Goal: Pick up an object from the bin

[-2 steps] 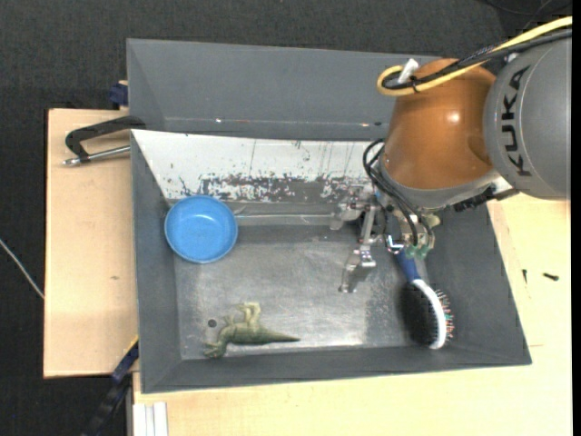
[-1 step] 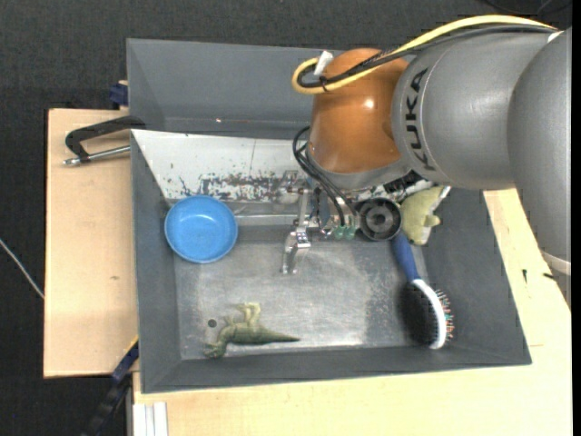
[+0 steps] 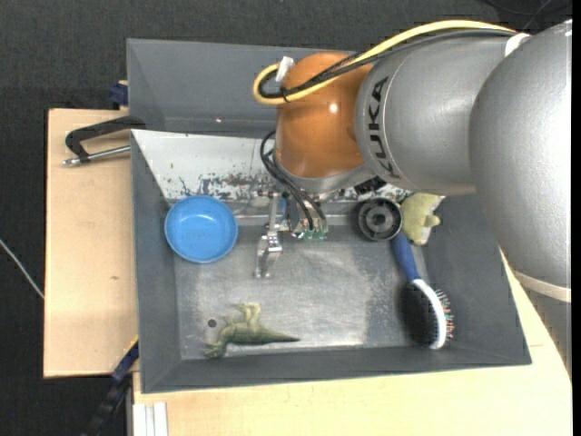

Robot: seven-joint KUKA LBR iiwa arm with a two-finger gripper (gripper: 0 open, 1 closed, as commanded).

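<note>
Mid-bin (image 3: pixel 151 280), the gripper (image 3: pixel 264 268) hangs just right of the blue bowl (image 3: pixel 201 229), fingers (image 3: pixel 269 245) pressed together on nothing.

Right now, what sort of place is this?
Probably a robotics lab's grasping test rig: a KUKA arm reaches into a grey metal bin holding unrelated odds and ends, a blue bowl, a toy dinosaur and a hairbrush.

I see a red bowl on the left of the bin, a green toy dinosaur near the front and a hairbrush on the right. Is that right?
Not quite: the camera view shows the bowl is blue, not red. It sits on the left of the bin, with the green toy dinosaur near the front and the hairbrush on the right.
</note>
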